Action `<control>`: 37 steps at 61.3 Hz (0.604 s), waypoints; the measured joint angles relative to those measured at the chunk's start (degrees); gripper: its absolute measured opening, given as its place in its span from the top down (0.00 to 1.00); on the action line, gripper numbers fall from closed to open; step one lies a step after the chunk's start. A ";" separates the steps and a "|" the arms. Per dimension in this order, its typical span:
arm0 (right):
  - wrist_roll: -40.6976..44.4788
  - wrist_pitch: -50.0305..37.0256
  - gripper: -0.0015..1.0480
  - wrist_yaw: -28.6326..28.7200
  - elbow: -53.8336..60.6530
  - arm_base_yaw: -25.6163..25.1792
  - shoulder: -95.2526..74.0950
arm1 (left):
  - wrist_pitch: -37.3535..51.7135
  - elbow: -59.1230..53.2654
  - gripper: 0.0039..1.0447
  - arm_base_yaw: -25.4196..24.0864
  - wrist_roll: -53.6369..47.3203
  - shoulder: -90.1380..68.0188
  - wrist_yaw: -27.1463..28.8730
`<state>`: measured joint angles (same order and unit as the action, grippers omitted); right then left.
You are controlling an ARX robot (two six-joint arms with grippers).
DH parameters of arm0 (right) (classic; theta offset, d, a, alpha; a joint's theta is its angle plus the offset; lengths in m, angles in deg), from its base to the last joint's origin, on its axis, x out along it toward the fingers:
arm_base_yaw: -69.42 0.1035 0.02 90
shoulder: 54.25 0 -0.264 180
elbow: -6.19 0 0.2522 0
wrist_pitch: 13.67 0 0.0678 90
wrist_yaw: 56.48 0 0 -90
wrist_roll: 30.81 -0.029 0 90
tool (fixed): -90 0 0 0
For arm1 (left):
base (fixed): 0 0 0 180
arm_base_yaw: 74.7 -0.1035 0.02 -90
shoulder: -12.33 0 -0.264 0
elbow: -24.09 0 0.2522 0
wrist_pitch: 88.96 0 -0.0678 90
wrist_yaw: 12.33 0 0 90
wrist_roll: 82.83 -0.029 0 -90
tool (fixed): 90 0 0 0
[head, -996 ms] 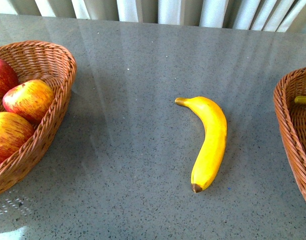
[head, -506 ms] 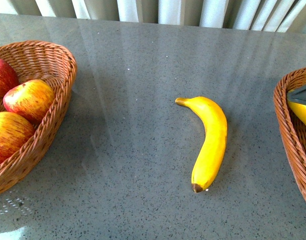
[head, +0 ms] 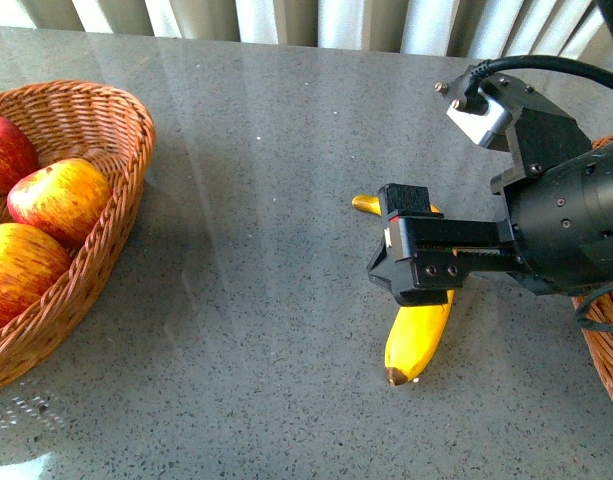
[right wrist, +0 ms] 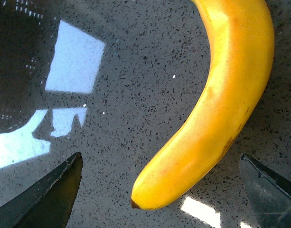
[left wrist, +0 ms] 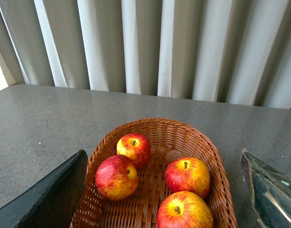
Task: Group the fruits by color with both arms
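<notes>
Grey speckled table [head: 236, 300] before pale curtains [head: 286, 20], right arm [head: 576, 230] above it, wicker basket [head: 121, 170] at left holding red-yellow apples [head: 58, 200], banana [head: 416, 335] lying on bare tabletop, right gripper [head: 391, 262] spread wide just over it, left gripper [left wrist: 159, 194] wide above the apples.

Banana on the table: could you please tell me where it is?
Front view: the banana lies on the table, right of centre, partly beneath the right gripper, nearer the right basket.
</notes>
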<state>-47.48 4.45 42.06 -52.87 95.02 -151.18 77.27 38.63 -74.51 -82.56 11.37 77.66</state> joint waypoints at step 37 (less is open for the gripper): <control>-13.51 4.24 0.09 -5.90 -6.84 0.94 -7.63 | 0.00 0.00 0.09 0.00 0.00 0.02 0.00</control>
<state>-60.98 8.69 36.15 -59.71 95.96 -158.81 77.27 38.63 -74.51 -82.56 11.40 77.66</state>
